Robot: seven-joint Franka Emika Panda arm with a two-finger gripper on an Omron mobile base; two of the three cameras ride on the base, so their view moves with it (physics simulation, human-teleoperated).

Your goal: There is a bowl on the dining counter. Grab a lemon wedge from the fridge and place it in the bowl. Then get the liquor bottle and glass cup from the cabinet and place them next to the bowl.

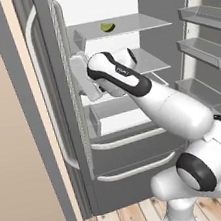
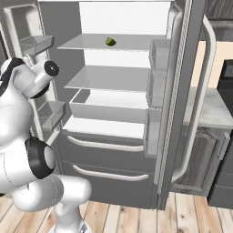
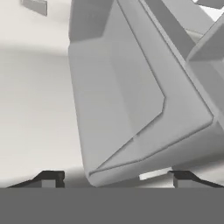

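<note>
The fridge (image 1: 134, 154) stands with both doors swung open, white-grey shelves showing (image 2: 104, 164). A small yellow-green lemon wedge (image 1: 107, 27) lies alone on the top shelf (image 2: 110, 42). My gripper (image 1: 83, 80) is in front of the fridge, at the inner side of its open left door, one shelf level below the wedge and to its left. In the hand view the gripper (image 3: 117, 177) is open, its two dark fingertips (image 3: 51, 176) far apart with nothing between them, close to a tilted grey bin (image 3: 131, 100). The bowl, dining counter, liquor bottle and glass cup are out of view.
The left fridge door (image 1: 56, 106) with its long pale handle stands close beside my arm. The right door (image 2: 191, 91) carries several bins (image 2: 157, 52). Two pull drawers (image 2: 104, 145) sit under the shelves. A grey counter over panelled cabinets (image 2: 205, 113) lies right of the fridge.
</note>
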